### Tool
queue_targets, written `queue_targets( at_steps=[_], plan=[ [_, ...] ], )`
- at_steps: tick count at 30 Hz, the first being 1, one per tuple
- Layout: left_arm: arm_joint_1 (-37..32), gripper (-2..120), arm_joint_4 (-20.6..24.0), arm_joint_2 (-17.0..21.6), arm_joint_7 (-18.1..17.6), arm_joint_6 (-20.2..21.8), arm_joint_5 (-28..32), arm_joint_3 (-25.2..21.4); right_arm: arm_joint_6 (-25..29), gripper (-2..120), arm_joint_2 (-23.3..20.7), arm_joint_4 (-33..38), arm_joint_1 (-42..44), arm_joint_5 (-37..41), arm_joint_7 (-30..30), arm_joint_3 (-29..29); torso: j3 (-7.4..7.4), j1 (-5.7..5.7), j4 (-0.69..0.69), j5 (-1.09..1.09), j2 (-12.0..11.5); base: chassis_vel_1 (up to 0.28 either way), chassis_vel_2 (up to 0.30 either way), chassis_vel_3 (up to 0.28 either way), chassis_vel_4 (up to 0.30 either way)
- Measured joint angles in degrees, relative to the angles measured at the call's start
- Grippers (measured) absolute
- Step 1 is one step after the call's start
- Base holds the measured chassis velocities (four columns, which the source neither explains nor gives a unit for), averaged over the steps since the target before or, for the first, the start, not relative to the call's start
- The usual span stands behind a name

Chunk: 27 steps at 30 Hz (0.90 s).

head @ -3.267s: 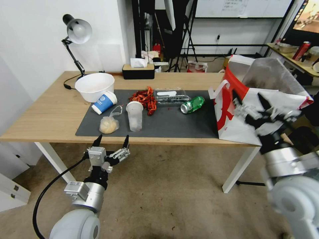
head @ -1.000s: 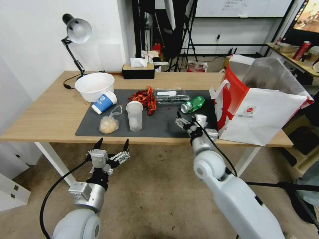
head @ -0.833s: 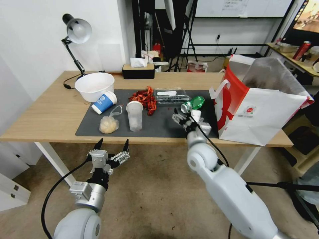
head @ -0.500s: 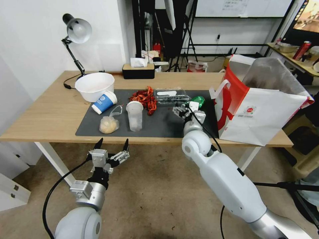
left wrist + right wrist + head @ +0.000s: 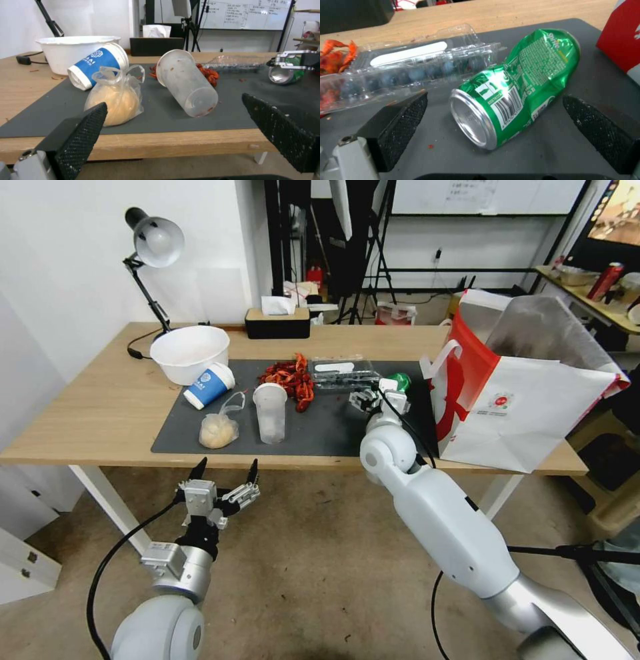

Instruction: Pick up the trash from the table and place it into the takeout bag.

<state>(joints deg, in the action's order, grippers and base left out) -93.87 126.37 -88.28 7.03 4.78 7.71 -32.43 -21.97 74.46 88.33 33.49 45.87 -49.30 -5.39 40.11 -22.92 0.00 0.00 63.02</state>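
Two arms belong to our wheeled robot, and we look down from its head at a light-wood table (image 5: 87, 413) topped by a dark grey mat (image 5: 333, 437). Our right gripper (image 5: 377, 398) reaches over the mat toward a crushed green soda can (image 5: 516, 85), which lies on its side just beside the white and red takeout bag (image 5: 527, 407) standing at about three o'clock on the table. In the right wrist view the jaws are spread wide, one black pad on each side of the can, not yet touching it; the can's silver bottom faces the camera. A clear plastic clamshell (image 5: 406, 67) sits close to the left of the can. Our left gripper (image 5: 223, 473) waits in front of the table's near edge at about seven o'clock, jaws also released and holding nothing. Other trash rests toward nine and ten o'clock on the table: a frosted cup (image 5: 186, 82), a clear bag with a pale lump (image 5: 115, 100), a blue-and-white paper cup (image 5: 95, 63), a white bowl (image 5: 190, 353), and red shell scraps (image 5: 290, 377). To do this step well, we judge that we should centre the pads across the can's dented middle, keep clear of the clamshell, and close gently, since a crushed can may slip or roll.
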Motion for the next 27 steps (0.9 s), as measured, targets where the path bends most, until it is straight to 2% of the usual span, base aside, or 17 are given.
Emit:
queue_targets(
  at_steps=[22,27],
  plan=[
    [-0.3,100,-1.0,-0.1,0.0,-1.3,-0.1,0.4,-0.6,100,1.5,-6.5,-3.6,2.8,-0.5,0.3,0.0,0.0,0.0,0.0,0.0,0.0,0.0,0.0,0.0],
    [-0.3,100,-1.2,-0.1,0.0,-1.7,-0.2,0.5,-1.4,86,1.6,-6.8,-3.7,3.7,-0.9,0.6,0.0,0.0,0.0,0.0,0.0,0.0,0.0,0.0,0.0]
  ],
)
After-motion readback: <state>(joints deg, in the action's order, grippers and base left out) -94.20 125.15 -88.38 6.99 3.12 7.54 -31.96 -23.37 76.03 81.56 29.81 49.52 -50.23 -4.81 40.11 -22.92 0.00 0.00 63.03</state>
